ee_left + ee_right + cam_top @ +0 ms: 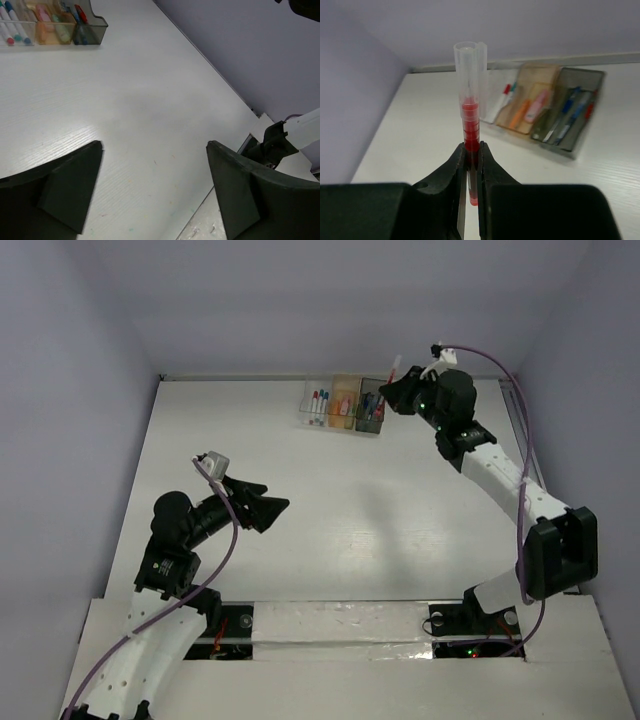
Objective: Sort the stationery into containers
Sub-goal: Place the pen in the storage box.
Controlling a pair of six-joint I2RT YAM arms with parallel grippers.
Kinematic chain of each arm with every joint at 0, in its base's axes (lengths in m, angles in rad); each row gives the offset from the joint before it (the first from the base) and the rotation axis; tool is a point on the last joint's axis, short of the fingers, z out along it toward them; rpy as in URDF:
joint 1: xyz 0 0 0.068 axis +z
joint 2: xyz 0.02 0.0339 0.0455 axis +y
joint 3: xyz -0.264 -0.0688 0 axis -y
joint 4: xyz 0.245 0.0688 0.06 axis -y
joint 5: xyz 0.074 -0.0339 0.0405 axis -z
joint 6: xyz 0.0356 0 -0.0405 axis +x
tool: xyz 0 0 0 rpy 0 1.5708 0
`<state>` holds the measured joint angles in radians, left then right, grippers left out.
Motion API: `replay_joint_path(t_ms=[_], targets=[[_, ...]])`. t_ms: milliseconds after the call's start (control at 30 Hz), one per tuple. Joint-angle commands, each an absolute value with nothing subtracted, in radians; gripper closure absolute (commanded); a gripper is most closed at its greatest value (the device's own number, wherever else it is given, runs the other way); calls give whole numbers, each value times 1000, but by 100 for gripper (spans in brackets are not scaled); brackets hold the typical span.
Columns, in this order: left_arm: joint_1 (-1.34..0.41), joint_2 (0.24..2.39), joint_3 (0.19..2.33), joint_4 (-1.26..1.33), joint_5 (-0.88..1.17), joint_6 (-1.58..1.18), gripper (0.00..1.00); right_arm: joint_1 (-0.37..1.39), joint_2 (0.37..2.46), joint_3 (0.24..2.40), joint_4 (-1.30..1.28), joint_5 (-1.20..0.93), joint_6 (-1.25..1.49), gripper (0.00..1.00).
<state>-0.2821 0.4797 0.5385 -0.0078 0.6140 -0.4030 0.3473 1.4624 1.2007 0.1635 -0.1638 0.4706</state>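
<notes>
Pinching the red pen (470, 117) upright in my right hand (471, 151), I find the grey bin (583, 72) near, ahead and rightward.

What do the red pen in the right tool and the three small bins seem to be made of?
The red pen is probably glossy plastic; its cap is see-through, with the red body showing inside. The bins are likely hard, smooth plastic, since the markers show through their clear, orange and grey walls.

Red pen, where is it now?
In the top view, the red pen is pinched in the right gripper, just right of the grey bin.
</notes>
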Motion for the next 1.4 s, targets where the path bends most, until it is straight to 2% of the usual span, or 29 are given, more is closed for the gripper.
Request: replay_joint_path(t_ms=[0, 33, 200, 600, 900, 1033, 1133, 1233, 1267, 1367], targets=[[-288, 468, 575, 8, 588, -388, 13, 262, 1541, 1285, 85, -198, 388, 100], [-288, 468, 577, 9, 588, -387, 1, 246, 1564, 1311, 75, -202, 382, 100], [-288, 466, 575, 8, 584, -385, 1, 184, 1727, 1437, 29, -239, 350, 100], [-288, 482, 575, 8, 588, -387, 1, 184, 2118, 1741, 21, -293, 445, 100], [-288, 489, 575, 6, 584, -385, 1, 184, 2259, 1905, -40, -337, 468, 100], [-288, 492, 575, 6, 584, -387, 1, 207, 2278, 1905, -49, -354, 465, 95], [-288, 494, 577, 6, 583, -387, 1, 218, 2283, 1916, -66, -351, 457, 86], [-288, 492, 575, 6, 581, -387, 1, 218, 2278, 1921, -72, -341, 459, 68], [-288, 491, 575, 6, 580, -387, 1, 218, 2276, 1922, -77, -336, 457, 57], [-288, 488, 575, 6, 580, -388, 1, 218, 2269, 1937, -113, -304, 445, 38]])
